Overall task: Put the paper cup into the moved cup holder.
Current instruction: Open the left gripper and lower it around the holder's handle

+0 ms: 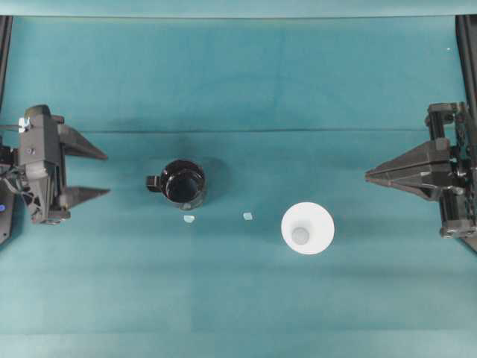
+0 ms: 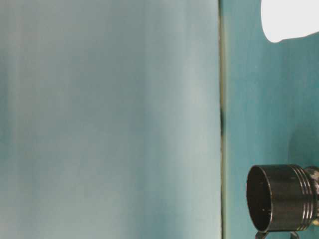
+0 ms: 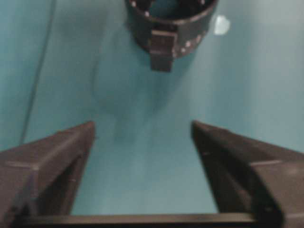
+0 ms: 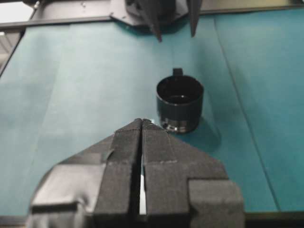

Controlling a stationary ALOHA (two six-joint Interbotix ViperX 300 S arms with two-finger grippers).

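The black cup holder (image 1: 183,183) stands upright left of the table's middle, its short handle pointing left toward my left gripper (image 1: 106,174). That gripper is open and empty, well back from the holder (image 3: 170,23). The white paper cup (image 1: 307,228) stands mouth up right of centre, apart from the holder. My right gripper (image 1: 368,176) is shut with nothing in it, at the right side, back from the cup. In the right wrist view the holder (image 4: 180,102) shows beyond the shut gripper (image 4: 143,121); the cup is hidden there. The table-level view catches the holder (image 2: 279,197) and cup (image 2: 289,19).
Two small pale scraps lie on the teal cloth: one (image 1: 189,219) just in front of the holder, another (image 1: 247,216) between holder and cup. A seam in the cloth (image 1: 246,131) runs across behind them. The arms' bases stand at the left and right edges.
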